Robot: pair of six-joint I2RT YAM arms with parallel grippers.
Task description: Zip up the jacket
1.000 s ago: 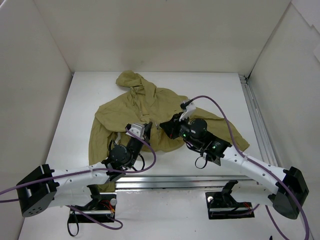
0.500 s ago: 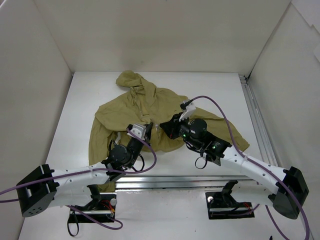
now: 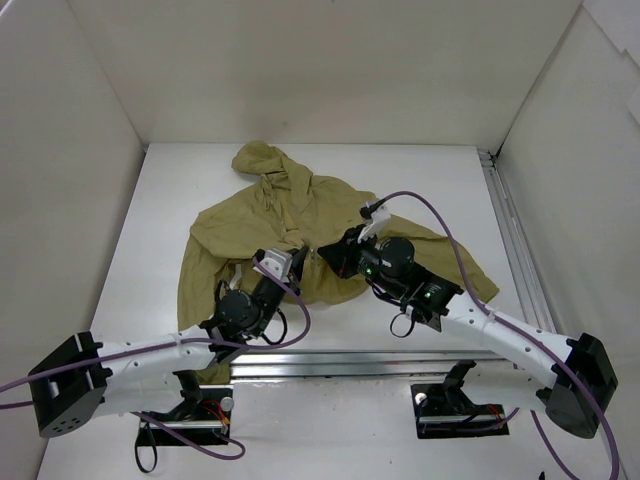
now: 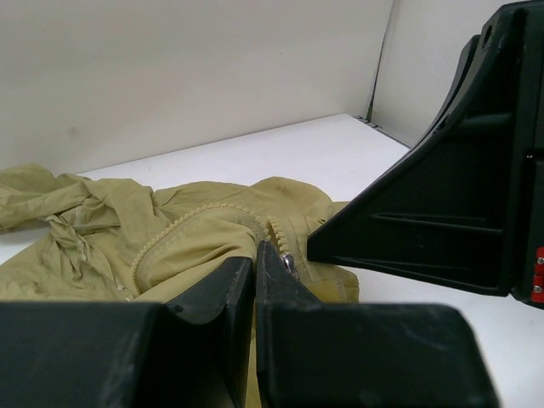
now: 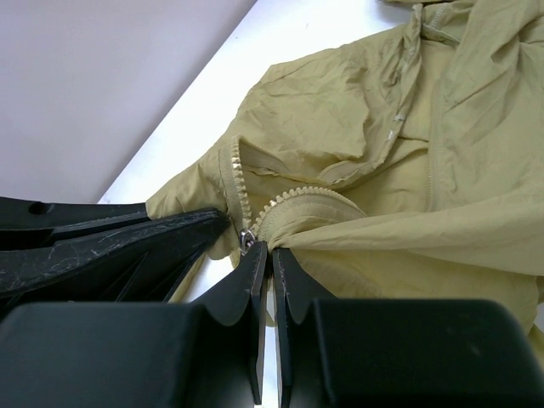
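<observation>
At the lower front of the jacket (image 3: pixel 300 210), the left hand (image 4: pixel 255 257) has its fingers pressed together, pinching the olive cloth at the bottom of the zipper. Just beside it, tip to tip, the right hand (image 5: pixel 262 253) is clamped on the fabric right at the metal zipper slider (image 5: pixel 246 240). Above the slider, the two rows of zipper teeth (image 5: pixel 293 197) curve apart. The jacket lies spread on the white surface (image 3: pixel 420 190), its hood (image 3: pixel 258 160) toward the far wall and its sleeves out to either side.
</observation>
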